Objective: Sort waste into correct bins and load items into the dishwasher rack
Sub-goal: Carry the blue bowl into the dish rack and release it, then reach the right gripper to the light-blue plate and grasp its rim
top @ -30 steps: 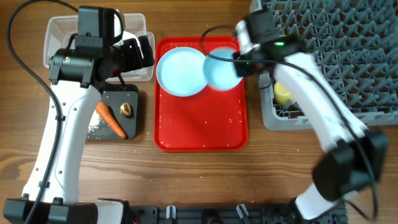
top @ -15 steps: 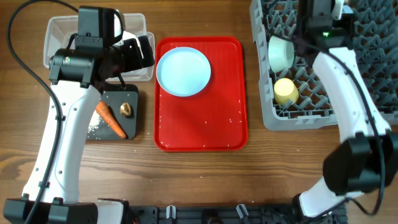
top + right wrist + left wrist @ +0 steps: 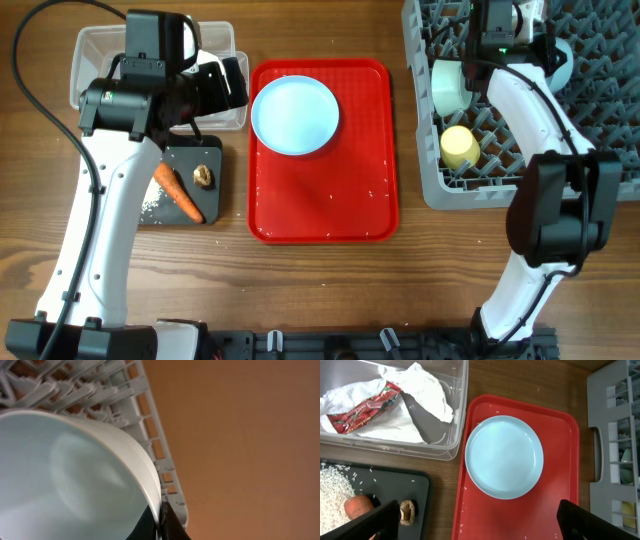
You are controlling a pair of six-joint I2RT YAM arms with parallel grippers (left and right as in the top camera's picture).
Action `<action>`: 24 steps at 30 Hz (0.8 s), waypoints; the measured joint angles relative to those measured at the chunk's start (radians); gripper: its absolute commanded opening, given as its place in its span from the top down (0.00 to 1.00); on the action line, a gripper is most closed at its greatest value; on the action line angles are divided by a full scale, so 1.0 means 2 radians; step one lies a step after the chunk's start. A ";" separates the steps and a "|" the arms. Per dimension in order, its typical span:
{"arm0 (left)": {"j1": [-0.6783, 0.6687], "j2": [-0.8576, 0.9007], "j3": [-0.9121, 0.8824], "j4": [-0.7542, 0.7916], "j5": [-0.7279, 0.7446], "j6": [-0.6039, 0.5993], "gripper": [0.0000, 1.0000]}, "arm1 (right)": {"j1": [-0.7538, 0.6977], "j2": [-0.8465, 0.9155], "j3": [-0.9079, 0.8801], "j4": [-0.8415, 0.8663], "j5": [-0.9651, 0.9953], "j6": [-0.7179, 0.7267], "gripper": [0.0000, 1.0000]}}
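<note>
- The dishwasher rack stands just right of the red serving tray. It holds a pale green bowl lying on its side and a yellow cup, both at the edge nearest the tray.
- The red serving tray carries only a light blue plate, which sits flat at its far end, and a few scattered white specks.
- The clear tub sits left of the tray's far end. Inside it are a crumpled white tissue and a red printed wrapper.
- The black tray sits left of the tray's near half. On it are a carrot, a brown lump and a patch of rice grains.
- The left gripper hangs near the tray's far left corner. Its fingers are spread as wide as they go, with nothing between them and touching nothing.
- The light blue bowl is held tilted over the rack, well right of the tray.
- The right gripper is clenched on that bowl's rim, pinching the wall between its fingers.
</note>
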 measured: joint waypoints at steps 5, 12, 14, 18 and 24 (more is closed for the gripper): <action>0.000 0.000 0.000 0.000 0.000 0.000 0.00 | 0.000 0.007 0.000 0.020 0.016 -0.019 0.96; 0.000 0.000 0.000 0.000 0.000 0.000 0.00 | 0.041 0.007 0.000 -0.020 -0.002 -0.027 0.95; 0.000 0.000 0.000 0.000 0.000 0.000 0.00 | 0.055 0.007 0.000 -0.032 -0.001 -0.028 0.69; 0.000 0.000 0.000 0.000 0.000 0.000 0.00 | 0.081 0.008 0.000 -0.048 -0.043 -0.028 0.00; 0.000 0.000 0.000 0.000 0.000 0.000 0.00 | 0.110 0.008 0.002 -0.046 -0.064 -0.026 0.00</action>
